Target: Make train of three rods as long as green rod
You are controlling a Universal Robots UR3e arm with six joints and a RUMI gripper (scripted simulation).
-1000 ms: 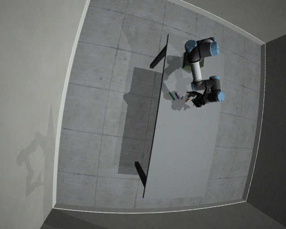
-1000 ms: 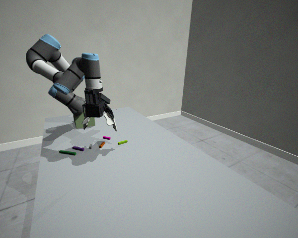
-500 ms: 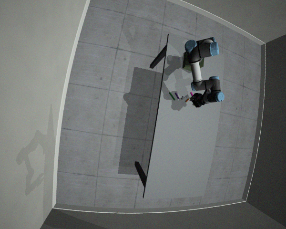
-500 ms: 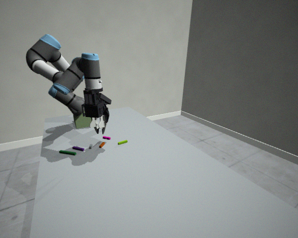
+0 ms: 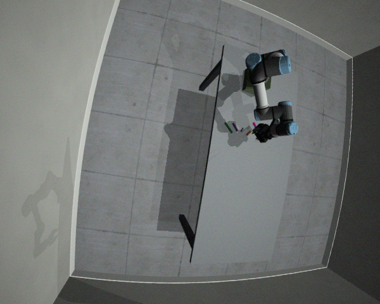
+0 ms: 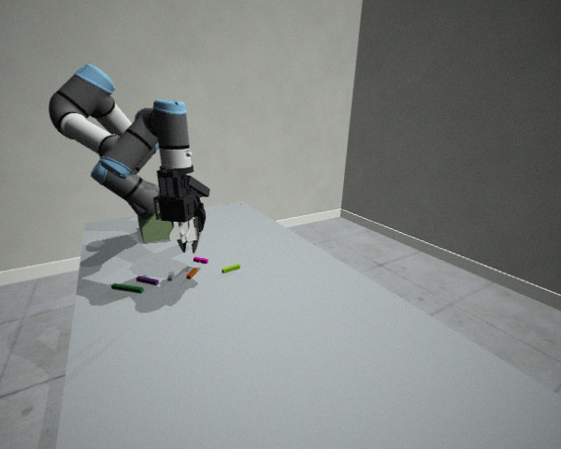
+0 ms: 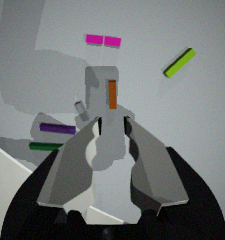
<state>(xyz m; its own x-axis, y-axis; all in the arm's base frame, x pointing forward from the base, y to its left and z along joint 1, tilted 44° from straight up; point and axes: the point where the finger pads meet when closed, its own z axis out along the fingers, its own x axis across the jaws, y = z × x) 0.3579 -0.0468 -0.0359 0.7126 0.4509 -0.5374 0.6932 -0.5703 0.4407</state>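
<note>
My gripper (image 6: 189, 252) (image 7: 112, 118) is above the table with a narrow gap between its fingertips and nothing in it. An orange rod (image 5: 248, 133) (image 6: 192, 273) (image 7: 112, 94) lies just ahead of the fingertips in the wrist view. Two magenta rods lie end to end, almost touching: one magenta rod (image 6: 196, 259) (image 7: 94, 39) and another magenta rod (image 6: 204, 261) (image 7: 112, 41). A lime rod (image 6: 231, 268) (image 7: 180, 63) lies apart, slanted. A grey rod (image 6: 170, 276) (image 7: 81, 110) lies between the orange and purple rods. The green rod (image 5: 228, 127) (image 6: 127, 287) (image 7: 44, 146) is partly behind a finger in the wrist view.
A purple rod (image 5: 235, 126) (image 6: 147, 280) (image 7: 57, 128) lies beside the green rod, nearly parallel to it. The arm's green base block (image 6: 155, 229) stands behind the rods on the table (image 5: 239, 202) (image 6: 295, 338). The table's edge runs near the green rod.
</note>
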